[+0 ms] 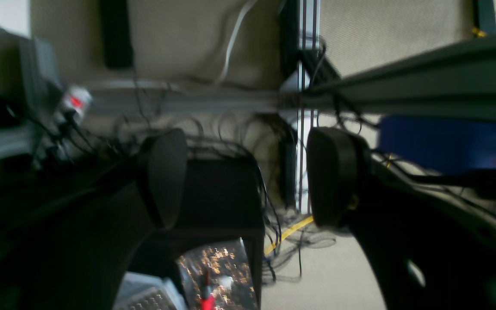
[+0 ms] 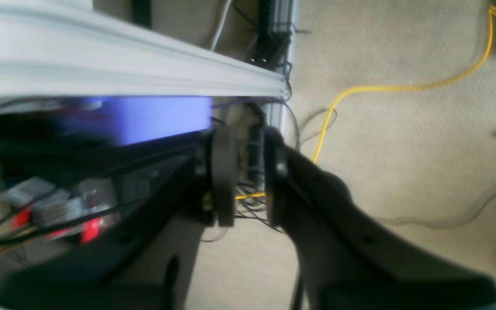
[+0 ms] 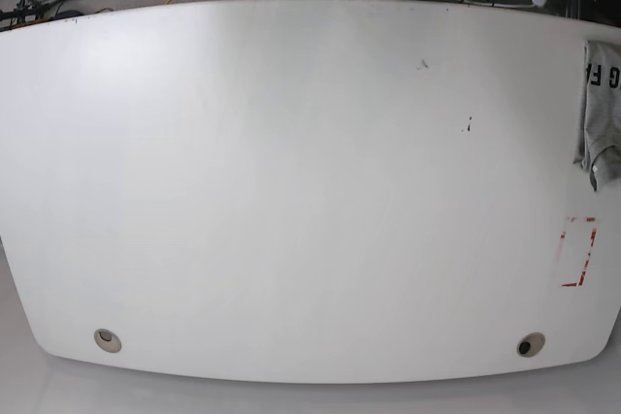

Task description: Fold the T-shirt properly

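Note:
The light grey T-shirt [image 3: 601, 113] lies bunched at the far right edge of the white table [image 3: 291, 191], with black lettering showing and part of it cut off by the frame. Neither arm appears in the base view. In the left wrist view my left gripper [image 1: 248, 176] stands part open with nothing between its fingers, facing carpet and cables. My right gripper [image 2: 250, 176] has its pads a narrow gap apart and holds nothing; it looks down at the carpet beside an aluminium rail. The shirt shows in neither wrist view.
A red dashed rectangle [image 3: 577, 251] is marked on the table near the shirt. Two round holes [image 3: 108, 340] [image 3: 530, 344] sit by the front edge. A yellow cable [image 2: 403, 87], dark cables and the frame rail [image 2: 123, 69] lie below.

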Controlling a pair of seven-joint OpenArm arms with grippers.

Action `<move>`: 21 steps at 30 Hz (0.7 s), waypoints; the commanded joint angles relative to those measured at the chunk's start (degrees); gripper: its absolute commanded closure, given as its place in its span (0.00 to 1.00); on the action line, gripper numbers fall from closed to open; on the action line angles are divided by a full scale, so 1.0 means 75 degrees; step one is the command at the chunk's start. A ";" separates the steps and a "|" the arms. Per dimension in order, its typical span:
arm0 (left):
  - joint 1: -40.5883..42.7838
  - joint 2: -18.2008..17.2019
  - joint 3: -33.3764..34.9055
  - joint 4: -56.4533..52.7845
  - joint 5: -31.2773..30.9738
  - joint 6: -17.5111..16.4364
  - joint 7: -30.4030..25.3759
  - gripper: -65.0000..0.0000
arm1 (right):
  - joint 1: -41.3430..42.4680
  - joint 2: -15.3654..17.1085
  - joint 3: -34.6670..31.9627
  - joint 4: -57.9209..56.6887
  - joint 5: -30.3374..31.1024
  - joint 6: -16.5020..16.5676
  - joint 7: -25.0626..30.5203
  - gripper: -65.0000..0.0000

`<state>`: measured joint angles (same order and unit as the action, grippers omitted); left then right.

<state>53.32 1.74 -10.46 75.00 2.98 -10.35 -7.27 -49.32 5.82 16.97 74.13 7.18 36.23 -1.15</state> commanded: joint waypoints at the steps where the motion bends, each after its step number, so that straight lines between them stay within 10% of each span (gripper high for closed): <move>1: -0.0246 0.0020 -0.0018 -0.0770 -0.0029 -0.0033 -0.0127 0.38 | 0.0158 -0.0044 0.0029 -0.0512 -0.0236 0.0145 0.0124 0.85; 21: -0.4783 -0.0624 0.0029 -0.7931 -0.0029 0.0471 -0.0139 0.38 | 0.3734 0.0085 0.0029 -0.5260 -0.1749 -0.0886 0.0124 0.85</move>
<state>18.63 -2.63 -10.15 18.92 2.85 -6.81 -7.86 -22.15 5.39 17.19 36.99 -6.13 29.30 -0.64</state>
